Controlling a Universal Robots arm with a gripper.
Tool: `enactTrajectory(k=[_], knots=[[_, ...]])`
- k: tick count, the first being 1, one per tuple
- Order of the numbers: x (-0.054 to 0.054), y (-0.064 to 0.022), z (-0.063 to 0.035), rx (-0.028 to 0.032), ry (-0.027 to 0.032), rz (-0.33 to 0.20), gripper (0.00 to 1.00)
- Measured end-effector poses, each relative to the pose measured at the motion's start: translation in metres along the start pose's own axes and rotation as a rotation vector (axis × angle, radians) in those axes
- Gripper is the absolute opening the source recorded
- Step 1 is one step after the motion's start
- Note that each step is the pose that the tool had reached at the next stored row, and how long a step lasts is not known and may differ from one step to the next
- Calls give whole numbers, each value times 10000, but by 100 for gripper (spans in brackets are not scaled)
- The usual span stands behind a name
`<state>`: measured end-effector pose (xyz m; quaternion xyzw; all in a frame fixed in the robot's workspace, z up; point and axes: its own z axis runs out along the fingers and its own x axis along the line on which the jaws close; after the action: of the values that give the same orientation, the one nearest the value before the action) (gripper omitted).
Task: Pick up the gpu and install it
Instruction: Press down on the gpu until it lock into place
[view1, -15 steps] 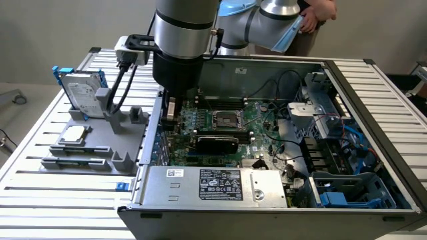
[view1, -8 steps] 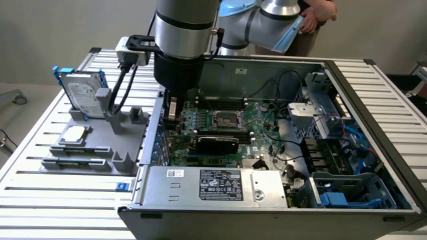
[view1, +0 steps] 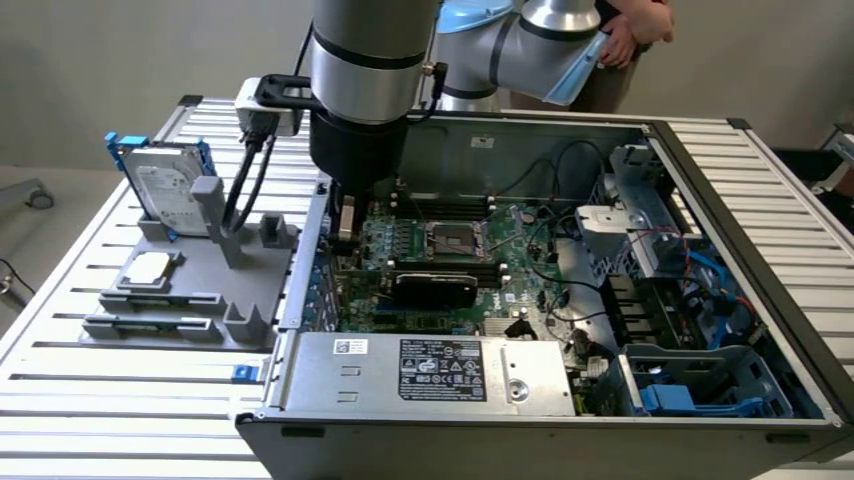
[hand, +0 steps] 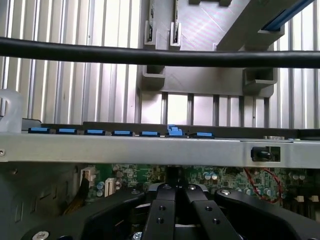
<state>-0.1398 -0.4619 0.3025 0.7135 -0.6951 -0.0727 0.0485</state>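
The arm reaches down into the open computer case (view1: 694, 150) at the upper centre-left of the exterior view, just inside its left wall. The gripper (hand: 176, 192) is closed, fingers together, with nothing seen between them, above the motherboard (view1: 454, 240). The gpu (view1: 434, 289) sits at frame centre on the motherboard, below the processor socket (view1: 449, 238) and apart from the gripper.

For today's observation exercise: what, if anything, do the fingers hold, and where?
Nothing: the fingers are shut together, and the gpu sits apart on the motherboard.
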Motion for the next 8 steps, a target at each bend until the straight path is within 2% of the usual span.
enactTrajectory(k=[3, 8], knots=[[-1, 3, 1, 4, -49, 9, 11], [-2, 10, -40, 2, -50, 13, 11]])
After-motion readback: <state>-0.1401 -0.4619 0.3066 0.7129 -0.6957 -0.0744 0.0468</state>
